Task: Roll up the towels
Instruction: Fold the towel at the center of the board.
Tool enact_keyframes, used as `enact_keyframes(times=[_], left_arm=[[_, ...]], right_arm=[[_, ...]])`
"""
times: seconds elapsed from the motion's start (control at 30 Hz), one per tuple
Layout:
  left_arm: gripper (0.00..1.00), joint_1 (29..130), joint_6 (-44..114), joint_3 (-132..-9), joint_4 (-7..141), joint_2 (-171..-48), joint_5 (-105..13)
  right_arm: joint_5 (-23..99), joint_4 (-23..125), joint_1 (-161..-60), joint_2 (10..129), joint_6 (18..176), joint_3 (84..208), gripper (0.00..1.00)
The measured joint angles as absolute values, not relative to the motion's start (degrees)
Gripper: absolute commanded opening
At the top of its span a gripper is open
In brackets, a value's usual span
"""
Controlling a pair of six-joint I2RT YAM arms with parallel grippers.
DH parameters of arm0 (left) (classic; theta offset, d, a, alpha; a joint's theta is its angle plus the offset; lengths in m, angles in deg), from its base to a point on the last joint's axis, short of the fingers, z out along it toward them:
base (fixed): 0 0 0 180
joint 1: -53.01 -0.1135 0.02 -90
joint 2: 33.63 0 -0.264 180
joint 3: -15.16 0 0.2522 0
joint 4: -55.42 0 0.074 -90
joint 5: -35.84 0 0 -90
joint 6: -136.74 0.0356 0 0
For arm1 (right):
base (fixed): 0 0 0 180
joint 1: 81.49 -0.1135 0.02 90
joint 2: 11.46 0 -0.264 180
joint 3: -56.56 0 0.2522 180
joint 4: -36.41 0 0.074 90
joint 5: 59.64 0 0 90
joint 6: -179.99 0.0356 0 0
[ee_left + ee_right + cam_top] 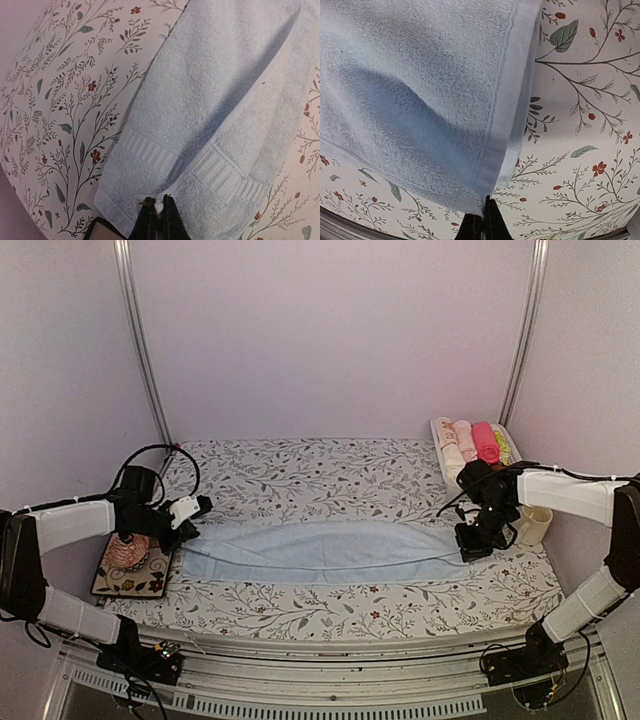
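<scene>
While both arms reach in from the sides, the blue towel (pixel 320 550) lies stretched out as a long band across the middle of the floral table (pixel 300 475), unrolled, left end to right end.

Left gripper (pixel 188 530) is at the towel's left short edge. In the left wrist view its fingers (pixel 159 212) are pressed together, with the hem of the towel (pixel 215 100) pinched between them. A woven stripe band runs across the towel just above the fingers, and a soft crease shadow runs up the middle.

Right gripper (pixel 466 550) is at the towel's right end. In the right wrist view the jaws (pixel 485 220) are closed tight on the towel (pixel 420 90) at its hemmed corner. Two layers show along that edge. There is a dark shadow on the cloth, and this end looks slightly raised off the table; I can't tell how much.

Back right is a tray (pixel 505 435) with rolled cloths (pixel 470 440) side by side: cream, pale pink, hot pink. A cream cup (pixel 535 525) stands just beside the right arm. At far left, a pink knitted lump (pixel 130 558) sits on a flowered mat (pixel 135 585), near the towel's left end but apart from it.
</scene>
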State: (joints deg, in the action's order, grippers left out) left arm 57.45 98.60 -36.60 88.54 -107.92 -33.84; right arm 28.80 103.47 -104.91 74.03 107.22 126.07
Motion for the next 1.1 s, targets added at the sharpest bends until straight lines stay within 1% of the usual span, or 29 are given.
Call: enact_keyframes(times=[0.27, 0.57, 0.97, 1.0, 1.03, 1.07, 1.1], left_arm=[[0.0, 56.65, 99.06, -36.6, 88.8, -107.94, -35.44], [0.0, 56.21, 98.99, -36.6, 90.29, -107.39, -35.39], [0.01, 56.67, 99.06, -36.58, 92.36, -105.25, -35.09], [0.02, 56.82, 99.06, -36.58, 92.47, -105.25, -35.15], [0.03, 56.93, 99.06, -36.58, 92.58, -105.25, -35.2], [0.05, 57.04, 99.08, -36.58, 92.67, -105.25, -35.22], [0.09, 57.13, 99.08, -36.58, 92.73, -105.25, -35.31]], right_arm=[[26.29, 104.45, -108.43, 73.53, 109.32, 125.83, 0.02], [22.81, 107.69, -108.6, 67.63, 114.78, 123.66, 0.02], [23.42, 107.97, -108.8, 68.09, 116.09, 122.72, 0.03], [23.53, 107.84, -108.89, 68.15, 116.09, 122.44, 0.04], [23.62, 107.8, -108.93, 68.15, 116.07, 122.22, 0.09], [23.66, 107.82, -108.97, 68.15, 116.07, 122.03, 0.16], [23.82, 107.82, -109.02, 68.2, 116.05, 121.96, 0.26]])
